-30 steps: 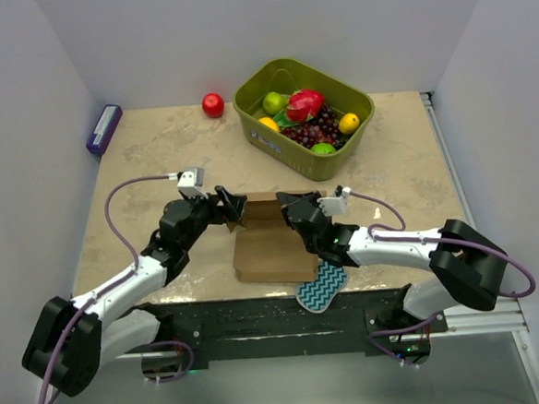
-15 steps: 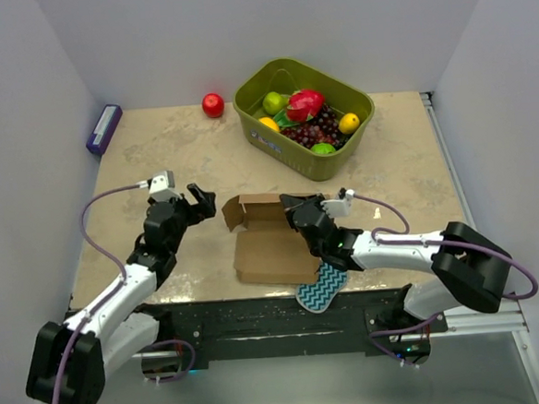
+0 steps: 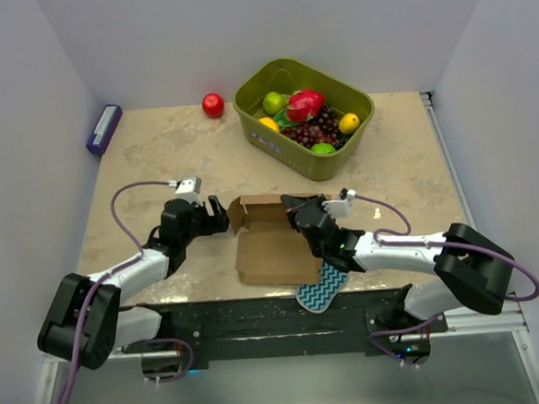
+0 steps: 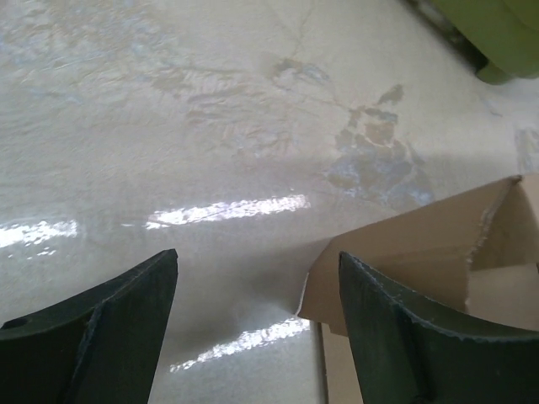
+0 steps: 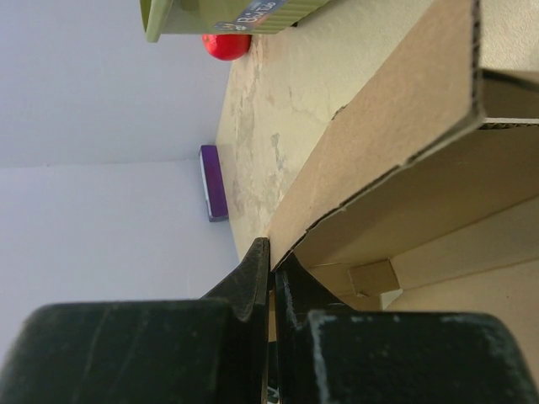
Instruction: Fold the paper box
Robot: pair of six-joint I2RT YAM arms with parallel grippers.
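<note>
Right wrist view cuts off most of the plain brown cardboard box blank (image 5: pixel 379 168), showing one raised wall pinched by the right gripper (image 5: pixel 271 252), fingers closed on it. The box lies near the front edge of the beige table (image 3: pixel 156 164); the left gripper (image 3: pixel 217 215), jaws wide, reaches low just beside its left flap.

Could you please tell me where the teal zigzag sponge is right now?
In the top view, the sponge lies at the near edge of the table, right of centre, at the near right corner of the paper box.
</note>
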